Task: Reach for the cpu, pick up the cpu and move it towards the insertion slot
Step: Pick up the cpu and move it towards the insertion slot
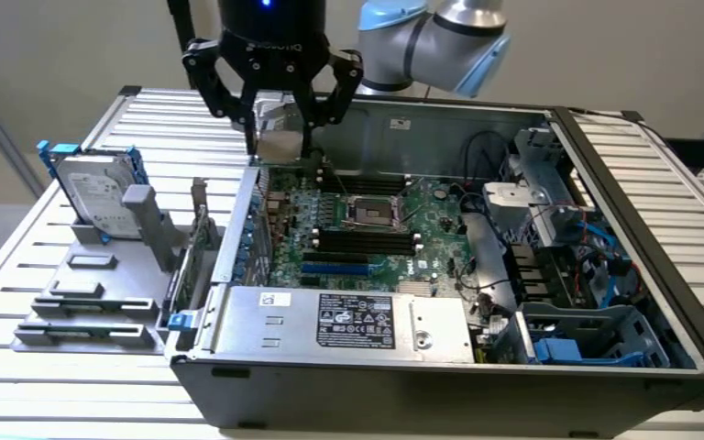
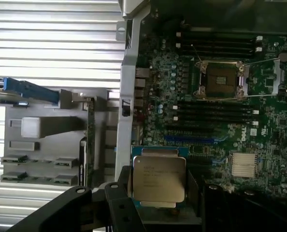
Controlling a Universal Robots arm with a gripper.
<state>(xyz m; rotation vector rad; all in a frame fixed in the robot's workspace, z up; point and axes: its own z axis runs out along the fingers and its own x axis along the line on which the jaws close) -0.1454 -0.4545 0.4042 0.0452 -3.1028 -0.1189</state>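
One cpu (image 2: 159, 180) sits pinched in the jaws (image 1: 281, 137) — lifted above the case edge, insertion slot (image 1: 370, 214) below and beyond them.

Soft, even room light falls on the ribbed table (image 1: 71, 266), which glares nearly white in the wrist view. The computer case (image 1: 450, 385) is dim inside (deep shadow by its far wall). The close gripper (image 2: 160, 181) looks blurred.
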